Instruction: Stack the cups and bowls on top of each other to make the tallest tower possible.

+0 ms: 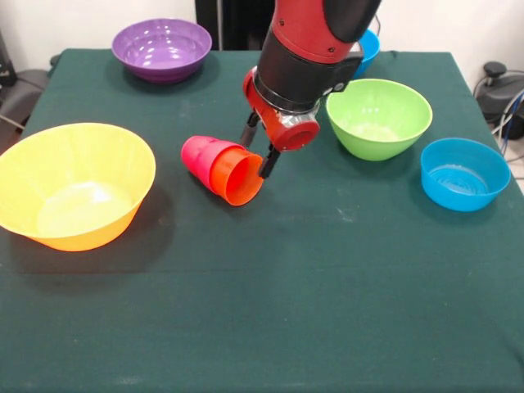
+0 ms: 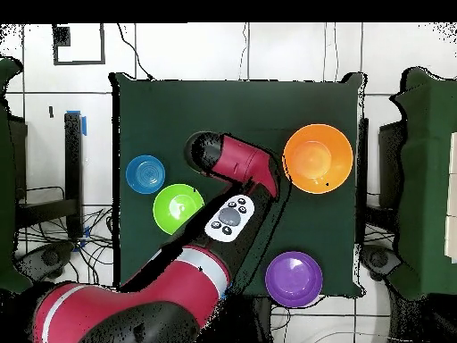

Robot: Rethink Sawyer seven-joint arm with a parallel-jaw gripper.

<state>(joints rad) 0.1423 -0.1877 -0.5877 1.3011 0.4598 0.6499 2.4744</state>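
Note:
An orange cup (image 1: 237,178) lies on its side at the table's middle, mouth toward the camera, nested inside a red-pink cup (image 1: 196,153) that sticks out behind it. My gripper (image 1: 259,149) hangs right at the orange cup's rim, open, one finger behind the cup and one at the rim's right side. The cup rests on the cloth. In the overhead view the arm (image 2: 234,161) hides the gripper and both cups. The purple and lime green cups and the small ribbed bowl are out of view.
The large orange-yellow bowl (image 1: 74,184) (image 2: 317,158) stands left, the purple bowl (image 1: 162,49) (image 2: 293,277) far left, the lime green bowl (image 1: 378,117) (image 2: 176,207) right of the gripper, a blue bowl (image 1: 464,173) (image 2: 145,172) far right. Another blue bowl (image 1: 370,45) peeks from behind the arm.

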